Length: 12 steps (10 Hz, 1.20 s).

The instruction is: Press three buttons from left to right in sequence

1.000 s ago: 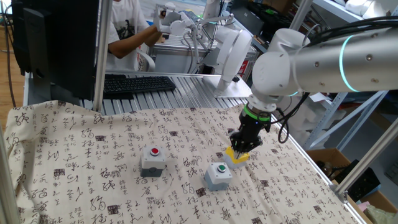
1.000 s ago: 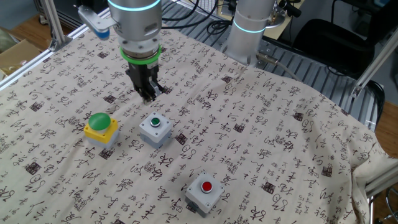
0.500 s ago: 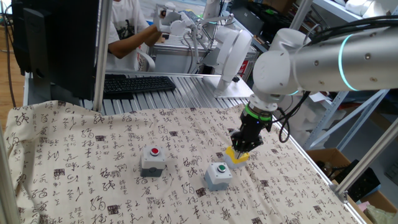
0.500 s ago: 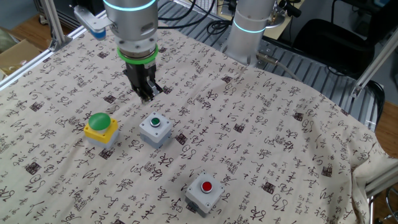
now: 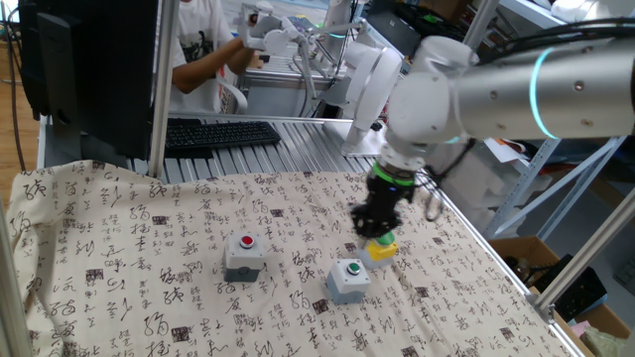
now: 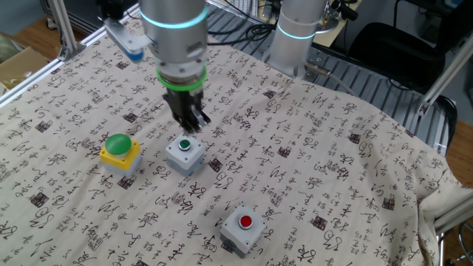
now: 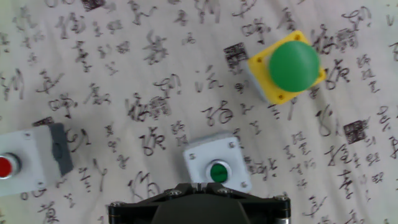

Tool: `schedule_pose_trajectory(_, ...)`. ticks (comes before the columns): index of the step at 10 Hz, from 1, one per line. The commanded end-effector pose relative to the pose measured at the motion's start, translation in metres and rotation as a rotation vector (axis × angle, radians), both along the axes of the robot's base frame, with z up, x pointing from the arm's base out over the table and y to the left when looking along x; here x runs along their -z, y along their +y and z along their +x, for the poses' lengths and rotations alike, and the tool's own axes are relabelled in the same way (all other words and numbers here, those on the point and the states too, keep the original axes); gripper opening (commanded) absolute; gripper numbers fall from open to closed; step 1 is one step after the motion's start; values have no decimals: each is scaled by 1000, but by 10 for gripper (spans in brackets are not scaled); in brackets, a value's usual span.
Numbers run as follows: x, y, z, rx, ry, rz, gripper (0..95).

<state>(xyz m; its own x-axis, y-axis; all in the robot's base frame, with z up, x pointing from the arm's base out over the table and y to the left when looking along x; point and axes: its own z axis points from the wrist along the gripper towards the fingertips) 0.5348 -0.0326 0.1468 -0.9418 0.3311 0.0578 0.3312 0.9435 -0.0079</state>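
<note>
Pincer (image 6: 191, 127), closed, is hovering above the grey box with green button (image 6: 185, 153) mid-table; drifting off-centre, it is risking missing that small cap

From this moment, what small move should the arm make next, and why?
Probably shift sideways toward the red-button box before descending. The gripper hangs above the green-button box, touching no box. The red-button box is the leftmost in one fixed view, so, if nothing has been pressed yet, it comes first; the yellow box comes last.
</note>
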Motion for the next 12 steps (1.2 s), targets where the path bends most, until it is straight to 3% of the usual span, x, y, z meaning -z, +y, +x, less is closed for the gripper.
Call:
schedule_pose_trajectory(1,0,20,5,11,2,3,0)
schedule_pose_trajectory(6,3,68,23,47,6,10,0)
schedule_pose_trajectory(8,9,71,28,58,-2,31,0)
schedule_pose_trajectory(12,11,73,29,66,-3,38,0)
